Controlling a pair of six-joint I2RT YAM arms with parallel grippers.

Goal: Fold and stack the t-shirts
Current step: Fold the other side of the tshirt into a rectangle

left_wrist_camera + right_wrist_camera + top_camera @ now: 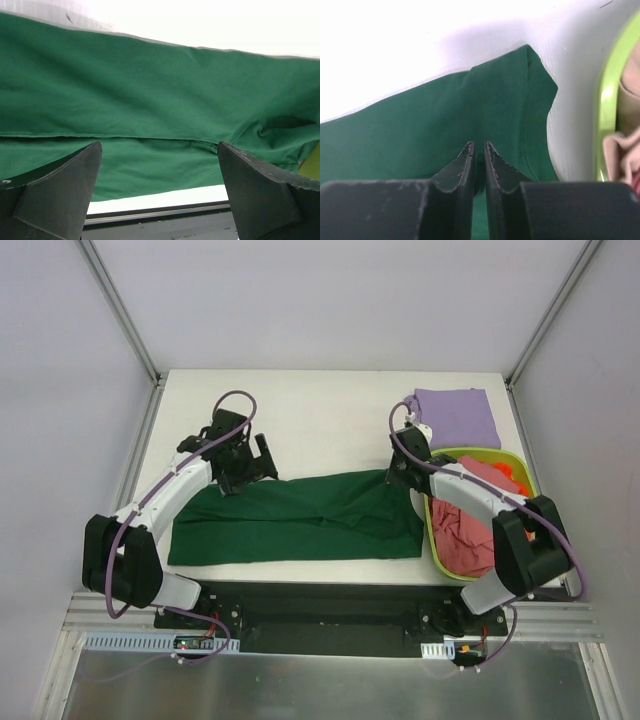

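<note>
The dark green t-shirt (300, 518) lies folded into a long band across the front of the table. It fills the left wrist view (150, 90) and shows in the right wrist view (420, 130). My left gripper (250, 468) is open and empty, just above the band's far edge near its left end (160, 144). My right gripper (398, 476) is at the band's far right corner. Its jaws are pressed together on the green cloth (479, 145). The lilac-purple t-shirt (456, 416) lies folded at the back right. The pinkish-red t-shirt (465, 545) is crumpled in the basket. Pale beige cloth (622, 150) also shows there.
The lime-green basket (432, 532) stands at the right edge, right next to the green shirt's right end; its rim shows in the right wrist view (605, 100). Small orange objects (510, 472) lie at its far end. White walls enclose the table.
</note>
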